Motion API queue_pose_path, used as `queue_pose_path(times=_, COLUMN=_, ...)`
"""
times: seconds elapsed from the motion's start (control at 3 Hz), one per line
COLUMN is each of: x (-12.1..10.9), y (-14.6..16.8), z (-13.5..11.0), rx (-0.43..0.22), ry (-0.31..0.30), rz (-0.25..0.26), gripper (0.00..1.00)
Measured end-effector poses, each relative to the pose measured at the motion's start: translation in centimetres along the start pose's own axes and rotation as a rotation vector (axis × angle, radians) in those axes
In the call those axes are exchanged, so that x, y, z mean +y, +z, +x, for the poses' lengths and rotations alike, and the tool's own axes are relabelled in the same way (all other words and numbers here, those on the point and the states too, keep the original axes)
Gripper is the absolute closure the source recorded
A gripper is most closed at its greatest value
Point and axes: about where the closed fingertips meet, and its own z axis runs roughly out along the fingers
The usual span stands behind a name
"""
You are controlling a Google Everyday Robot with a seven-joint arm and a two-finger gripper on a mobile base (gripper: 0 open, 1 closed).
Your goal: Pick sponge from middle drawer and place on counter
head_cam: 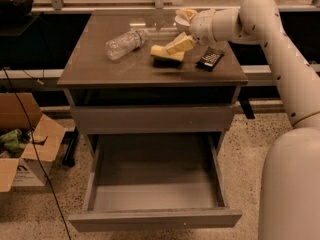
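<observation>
Sponge (161, 54) lies on the counter (125, 66), just beside the spread pincer (183, 30).

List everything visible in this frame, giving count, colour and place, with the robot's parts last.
pale-yellow soft sponge block: one, pale yellow, lying on the counter, right of centre.
clear plastic bottle: one, clear, on its side on the counter, left of the sponge.
small flat black packet: one, black, on the counter, right of the sponge.
glossy grey-brown counter slab: one, grey-brown, top of the cabinet.
wide grey metal drawer: one, grey, pulled open, low in the cabinet.
closed grey drawer front: one, grey, above the open drawer.
brown cardboard box: one, brown, on the floor at left, flaps open.
white robot arm: one, white, reaching in from the right.
tool: one, yellowish fingers, open, over the counter's back, beside the sponge.
</observation>
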Motion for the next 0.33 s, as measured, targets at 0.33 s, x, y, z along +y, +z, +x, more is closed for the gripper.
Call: queue_pose_path(times=0.33, x=0.00, y=0.00, z=0.00, rx=0.000, ry=0.000, rz=0.000, gripper=0.00)
